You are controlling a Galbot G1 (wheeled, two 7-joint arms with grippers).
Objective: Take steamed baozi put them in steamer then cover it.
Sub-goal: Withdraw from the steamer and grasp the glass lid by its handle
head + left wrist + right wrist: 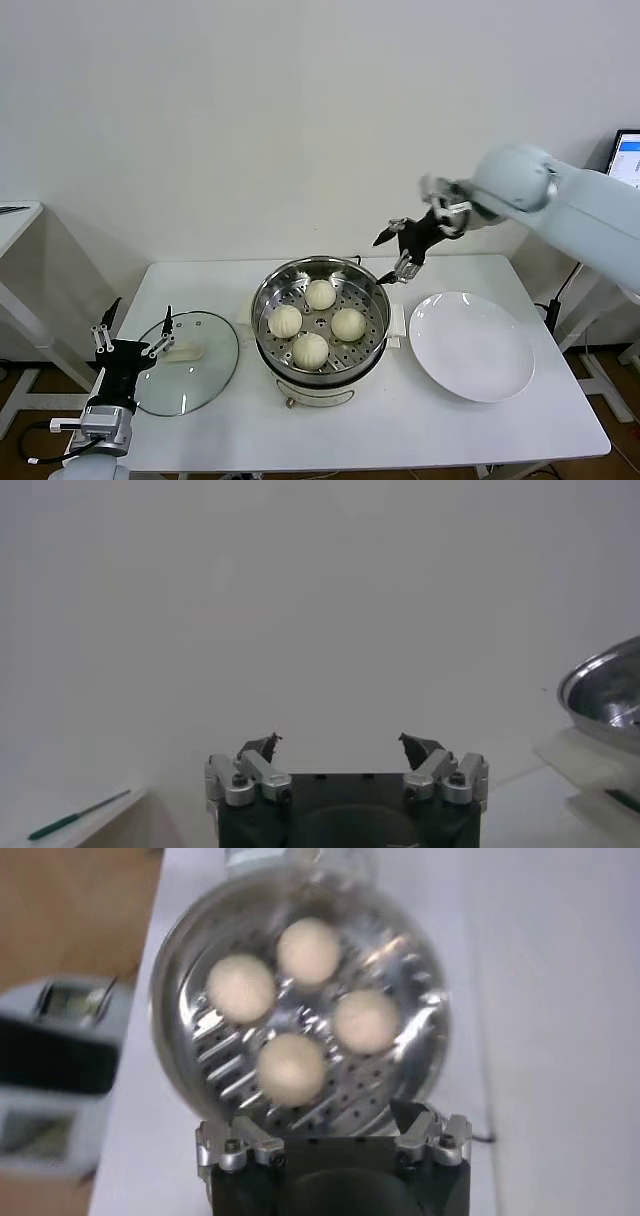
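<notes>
The steel steamer point(268, 300) stands mid-table with several cream-white steamed baozi point(348, 324) on its perforated tray. My right gripper point(392, 256) hangs open and empty just above the steamer's far right rim. Its wrist view looks down into the steamer point(420, 1063), with the baozi point(308, 950) beyond the open right gripper point(322, 1118). The clear glass lid point(205, 375) lies flat on the table to the left of the steamer. My left gripper point(142, 308) stands open at the lid's left edge, pointing forward. In the left wrist view the left gripper point(340, 742) holds nothing, and the steamer's rim point(600, 685) shows at one side.
An empty white plate point(470, 345) lies right of the steamer, close to its white handle point(397, 322). A monitor point(626, 158) stands at the far right edge. A side table point(15, 215) with a green pen point(75, 817) sits to the left.
</notes>
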